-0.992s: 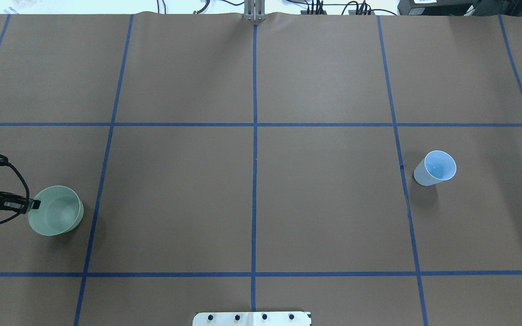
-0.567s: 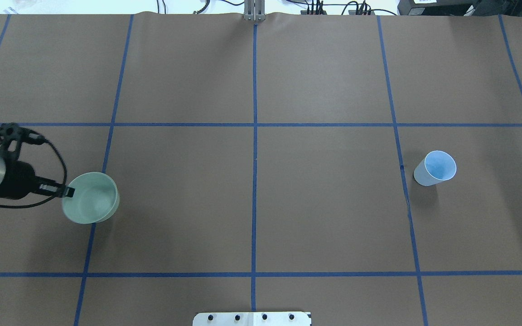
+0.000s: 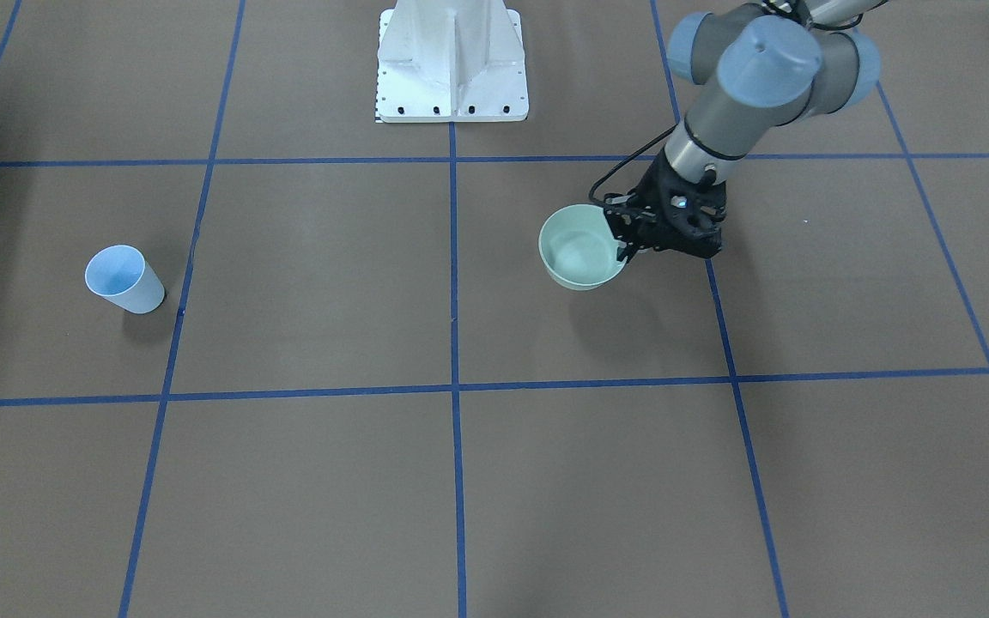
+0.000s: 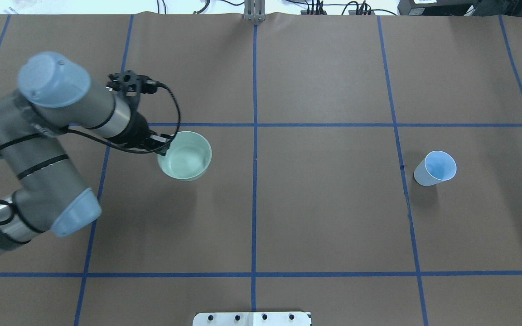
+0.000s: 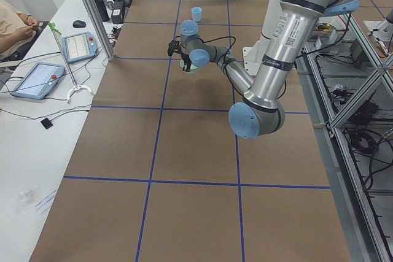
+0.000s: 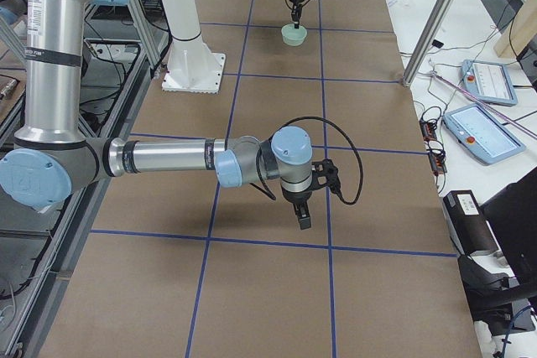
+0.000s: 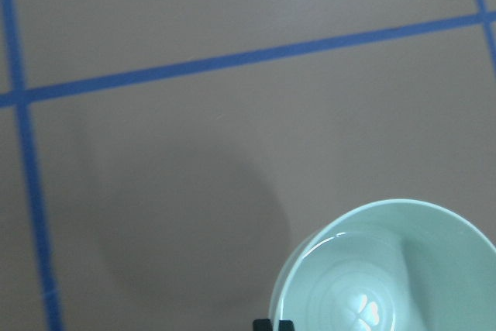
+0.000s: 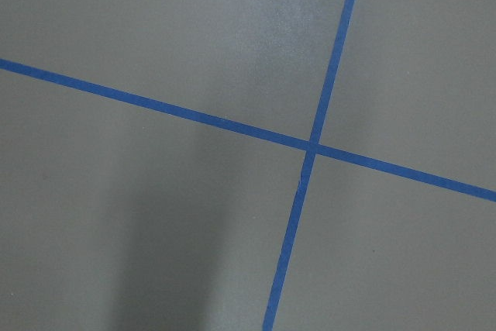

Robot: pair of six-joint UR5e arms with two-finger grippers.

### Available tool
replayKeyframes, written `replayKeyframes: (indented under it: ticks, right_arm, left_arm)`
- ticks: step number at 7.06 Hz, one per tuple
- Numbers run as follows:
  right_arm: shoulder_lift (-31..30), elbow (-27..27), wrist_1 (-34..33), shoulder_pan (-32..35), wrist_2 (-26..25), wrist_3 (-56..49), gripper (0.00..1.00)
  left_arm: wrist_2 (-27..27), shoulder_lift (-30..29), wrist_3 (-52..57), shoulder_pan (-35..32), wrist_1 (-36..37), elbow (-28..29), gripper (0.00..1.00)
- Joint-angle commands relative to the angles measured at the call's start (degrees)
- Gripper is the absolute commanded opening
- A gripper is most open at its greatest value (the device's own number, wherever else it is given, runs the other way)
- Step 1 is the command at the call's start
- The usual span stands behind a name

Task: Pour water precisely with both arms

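Observation:
My left gripper (image 4: 165,147) is shut on the near-left rim of a mint-green bowl (image 4: 185,155) and holds it above the table, just left of the centre line. The bowl (image 7: 395,269) glints as if it holds water. It also shows in the front view (image 3: 582,247), with the left gripper (image 3: 627,245) beside it. A light-blue cup (image 4: 437,166) stands upright on the right side, also in the front view (image 3: 121,276). My right gripper (image 6: 303,222) shows only in the right side view, pointing down over the table; I cannot tell whether it is open.
Brown table cover with a blue tape grid (image 4: 254,124). The white pedestal (image 3: 452,60) stands at the robot's edge. An operator (image 5: 12,26) and tablets (image 5: 37,78) are beside the table's far side.
My left arm has carried the green bowl from the far left edge toward the table's middle and farther from the robot. The blue cup has not moved.

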Motion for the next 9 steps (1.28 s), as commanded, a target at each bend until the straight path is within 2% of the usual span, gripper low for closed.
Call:
replayKeyframes:
  ticks: [1, 2, 4, 6, 7, 8, 9]
  right_arm:
    - [-0.01, 0.0, 0.0, 0.09, 0.08, 0.03, 1.0]
    - [-0.01, 0.0, 0.0, 0.0, 0.08, 0.03, 1.0]
    - [-0.01, -0.09, 0.0, 0.0, 0.08, 0.03, 1.0]
    - [-0.01, -0.17, -0.08, 0.0, -0.01, 0.03, 1.0]
    - [0.07, -0.17, 0.0, 0.09, -0.01, 0.03, 1.0]
    - [0.16, -0.09, 0.0, 0.09, 0.08, 0.03, 1.0]
    - [0.25, -0.09, 0.0, 0.0, 0.08, 0.03, 1.0]
  left_arm:
    - [4.38, -13.03, -2.76, 5.52, -1.2, 12.51, 0.0]
    - [4.76, -14.12, -2.85, 6.5, -3.65, 14.91, 0.0]
    - [4.85, -14.22, -3.03, 7.39, -4.37, 15.99, 0.0]
    - [7.74, -14.3, -3.11, 8.7, -6.2, 17.82, 0.27]
    - [7.75, -14.3, -3.11, 8.71, -7.96, 18.53, 0.57]
    - [7.75, -14.39, -3.29, 8.54, -8.15, 17.58, 1.0]
    - [7.32, -14.22, -3.29, 7.49, -7.37, 15.57, 1.0]
